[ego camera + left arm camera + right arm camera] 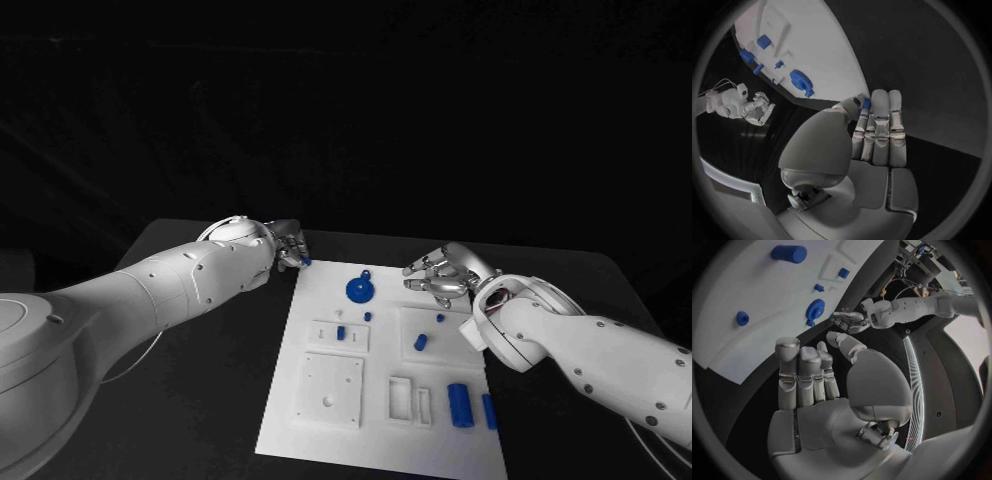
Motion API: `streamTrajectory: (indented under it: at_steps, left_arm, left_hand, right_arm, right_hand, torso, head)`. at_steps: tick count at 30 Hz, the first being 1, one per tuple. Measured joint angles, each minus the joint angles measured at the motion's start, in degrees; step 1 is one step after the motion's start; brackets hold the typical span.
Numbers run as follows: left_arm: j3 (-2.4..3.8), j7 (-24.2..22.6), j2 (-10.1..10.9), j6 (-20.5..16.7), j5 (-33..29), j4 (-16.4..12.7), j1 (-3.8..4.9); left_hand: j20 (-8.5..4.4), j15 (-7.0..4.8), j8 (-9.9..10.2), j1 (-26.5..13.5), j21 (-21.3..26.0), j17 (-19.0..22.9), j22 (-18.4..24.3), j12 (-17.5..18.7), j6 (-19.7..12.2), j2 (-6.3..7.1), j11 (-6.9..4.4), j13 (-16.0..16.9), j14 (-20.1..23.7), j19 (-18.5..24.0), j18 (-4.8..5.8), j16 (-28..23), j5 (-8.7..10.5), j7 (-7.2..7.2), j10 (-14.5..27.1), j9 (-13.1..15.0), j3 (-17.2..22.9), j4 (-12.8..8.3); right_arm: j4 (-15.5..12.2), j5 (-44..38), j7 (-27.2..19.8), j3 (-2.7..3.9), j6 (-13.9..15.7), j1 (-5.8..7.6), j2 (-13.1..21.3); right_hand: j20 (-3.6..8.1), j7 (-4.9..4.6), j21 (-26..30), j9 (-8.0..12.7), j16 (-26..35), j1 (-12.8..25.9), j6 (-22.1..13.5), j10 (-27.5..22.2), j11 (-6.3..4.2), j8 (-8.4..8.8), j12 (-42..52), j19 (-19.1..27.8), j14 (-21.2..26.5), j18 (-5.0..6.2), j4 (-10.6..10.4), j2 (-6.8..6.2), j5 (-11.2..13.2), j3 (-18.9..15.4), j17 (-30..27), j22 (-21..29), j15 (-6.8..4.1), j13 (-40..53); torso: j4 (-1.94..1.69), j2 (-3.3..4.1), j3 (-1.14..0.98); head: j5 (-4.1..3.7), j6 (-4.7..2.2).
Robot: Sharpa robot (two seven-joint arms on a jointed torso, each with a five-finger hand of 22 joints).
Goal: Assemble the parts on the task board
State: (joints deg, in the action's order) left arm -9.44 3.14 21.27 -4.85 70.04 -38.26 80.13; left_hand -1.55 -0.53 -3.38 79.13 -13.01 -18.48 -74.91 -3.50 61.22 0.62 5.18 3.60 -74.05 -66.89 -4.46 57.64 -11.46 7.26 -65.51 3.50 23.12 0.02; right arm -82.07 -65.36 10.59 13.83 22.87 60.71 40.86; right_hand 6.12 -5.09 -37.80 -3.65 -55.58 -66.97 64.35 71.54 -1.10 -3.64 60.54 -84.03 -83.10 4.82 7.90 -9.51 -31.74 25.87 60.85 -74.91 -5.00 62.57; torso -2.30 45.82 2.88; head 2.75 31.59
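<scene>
You see black tabletop (pixel 202 400) carrying white task board (pixel 325 440) (dark room behind). Left hand (pixel 284 243) at board's far corner, fingers (pixel 879 125) pinching small blue part (pixel 866 104). Right hand (pixel 447 273) empty, fingers spread.

No readable text, labels or numbers anywhere

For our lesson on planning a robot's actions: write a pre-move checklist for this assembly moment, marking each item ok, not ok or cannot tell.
1. Left hand holds a small blue part at its fingertips: ok.
2. Right hand is free, fingers apart: ok.
3. Task board lies flat on the table: ok.
4. Blue gear sits on the board's far end: ok.
5. Two blue cylinders lie loose at the board's near end, unassembled: not ok.
6. Which slot suits the held part: cannot tell.
</scene>
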Motion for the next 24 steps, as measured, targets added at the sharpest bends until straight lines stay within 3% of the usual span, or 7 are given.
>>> streamTrajectory:
  at_steps: [15, 19, 24]
  left_arm:
    - [0.28, -3.71, 2.66, -7.27, -5.91, -2.25, -0.27]
    - [0.9, -4.37, 4.45, -8.52, -8.26, -5.05, -0.1]
    - [1.67, -4.84, 7.68, -9.58, -12.11, -10.71, 0.29]
  left_hand:
    - [0.01, 0.03, 0.0, -0.04, 1.17, 0.0, 0.01, 0.01, 0.01, 0.12, 0.03, -0.29, -0.79, -1.19, 0.01, 0.22, 0.0, -0.01, -0.43, 0.03, 0.0, 0.63]
    - [0.01, 0.03, 0.02, -0.06, 1.27, -0.01, -0.02, 0.01, 0.01, 0.24, 0.03, -0.29, -0.79, -1.19, 0.01, 0.22, 0.0, -0.02, -0.42, 0.04, -0.01, 0.63]
    - [-0.08, 0.03, 0.08, -0.06, 1.49, -0.01, -0.04, 0.01, 0.02, 0.24, 0.03, -0.29, -0.78, -1.29, 0.01, 0.22, 0.01, -0.04, -0.42, 0.04, -0.01, 0.63]
  right_arm:
    - [0.29, -0.01, -0.11, 0.0, 0.44, 0.0, 0.08]
    - [0.49, 0.01, -0.19, 0.0, 0.6, 0.0, 0.18]
    - [0.81, 0.17, -0.42, 0.0, 0.92, 0.0, 0.23]
  right_hand:
    - [0.0, 0.0, 0.0, 0.0, 0.0, 0.0, 0.0, 0.0, 0.0, 0.0, 0.0, 0.0, 0.0, 0.0, 0.0, 0.0, 0.0, 0.0, 0.0, 0.0, 0.0, 0.0]
    - [0.0, 0.01, 0.0, 0.0, 0.0, 0.0, 0.01, 0.0, 0.0, 0.0, 0.0, 0.0, 0.0, 0.0, 0.0, 0.0, 0.0, 0.0, 0.0, 0.0, 0.0, 0.0]
    - [0.0, 0.01, 0.0, 0.0, 0.0, 0.0, 0.01, 0.0, 0.0, 0.0, 0.0, 0.0, 0.0, -0.01, 0.0, 0.0, 0.0, 0.0, 0.0, 0.0, 0.0, 0.0]
  torso:
    - [-0.03, -0.02, 0.03]
    - [-0.07, -0.07, 0.0]
    - [-0.18, -0.21, -0.01]
  head:
    - [0.25, -0.31]
    - [0.29, -0.34]
    - [0.3, -0.38]
